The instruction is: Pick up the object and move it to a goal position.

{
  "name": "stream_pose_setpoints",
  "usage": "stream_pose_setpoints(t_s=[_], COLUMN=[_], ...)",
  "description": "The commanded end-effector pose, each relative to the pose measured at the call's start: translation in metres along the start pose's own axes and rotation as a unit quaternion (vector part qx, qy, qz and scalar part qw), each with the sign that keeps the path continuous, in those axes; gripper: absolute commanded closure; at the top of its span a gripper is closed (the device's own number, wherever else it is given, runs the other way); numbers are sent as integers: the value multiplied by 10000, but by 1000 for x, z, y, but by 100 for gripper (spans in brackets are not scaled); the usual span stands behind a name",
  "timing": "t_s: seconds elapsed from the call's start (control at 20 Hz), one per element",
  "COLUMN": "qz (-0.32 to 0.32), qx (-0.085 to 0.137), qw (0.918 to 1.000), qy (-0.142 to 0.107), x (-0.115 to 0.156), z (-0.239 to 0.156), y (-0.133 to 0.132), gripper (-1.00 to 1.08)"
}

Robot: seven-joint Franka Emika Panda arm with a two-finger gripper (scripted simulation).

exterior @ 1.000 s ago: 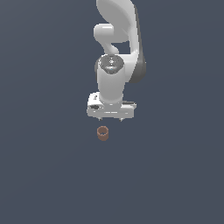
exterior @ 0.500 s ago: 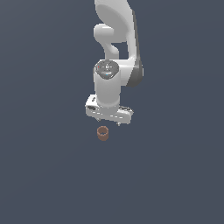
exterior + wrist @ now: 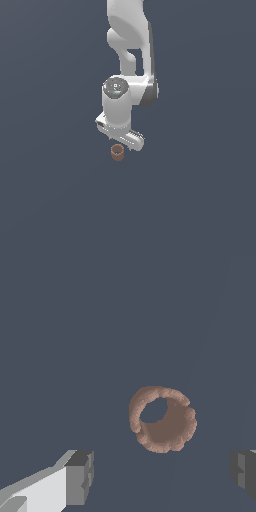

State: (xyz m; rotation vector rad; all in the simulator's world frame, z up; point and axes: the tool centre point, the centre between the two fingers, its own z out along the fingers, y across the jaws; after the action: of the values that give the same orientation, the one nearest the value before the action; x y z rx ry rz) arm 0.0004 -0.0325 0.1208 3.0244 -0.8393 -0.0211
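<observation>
The object (image 3: 117, 152) is a small reddish-brown hollow ring, standing open end up on the dark grey floor. In the exterior view my white gripper (image 3: 121, 140) hangs just above it and slightly toward that view's right, with the fingertips just showing below the hand. The wrist view looks straight down into the object (image 3: 162, 418). There the gripper (image 3: 162, 473) is open, with one dark finger pad (image 3: 80, 476) and the other (image 3: 245, 468) far apart. The ring lies off the line between them, and nothing is between the fingers.
The white arm (image 3: 131, 45) rises from the hand to the top of the exterior view. A plain dark grey surface (image 3: 200, 200) surrounds the ring on all sides.
The hand has come down toward the ring and twisted a little, so its bar now slants. The ring has not moved.
</observation>
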Motion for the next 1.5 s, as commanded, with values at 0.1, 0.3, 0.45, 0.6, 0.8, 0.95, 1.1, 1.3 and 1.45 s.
stream_pose_setpoints(t_s=[0.1, 0.3, 0.45, 0.6, 0.8, 0.95, 1.1, 1.3, 1.45], qz=[632, 1034, 1248, 1385, 1451, 1426, 1429, 1444, 1451], qx=[20, 30, 35, 38, 40, 38, 38, 39, 39], qw=[9980, 9946, 9922, 9903, 9894, 9898, 9897, 9895, 9894], qy=[22, 38, 47, 53, 56, 53, 54, 55, 56], x=[5, 8, 10, 11, 12, 11, 11, 11, 11], z=[9, 15, 19, 21, 22, 23, 31, 52, 65], y=[5, 9, 11, 12, 13, 13, 13, 14, 14], gripper=[-92, -92, -92, -92, -92, -92, -92, -92, -92])
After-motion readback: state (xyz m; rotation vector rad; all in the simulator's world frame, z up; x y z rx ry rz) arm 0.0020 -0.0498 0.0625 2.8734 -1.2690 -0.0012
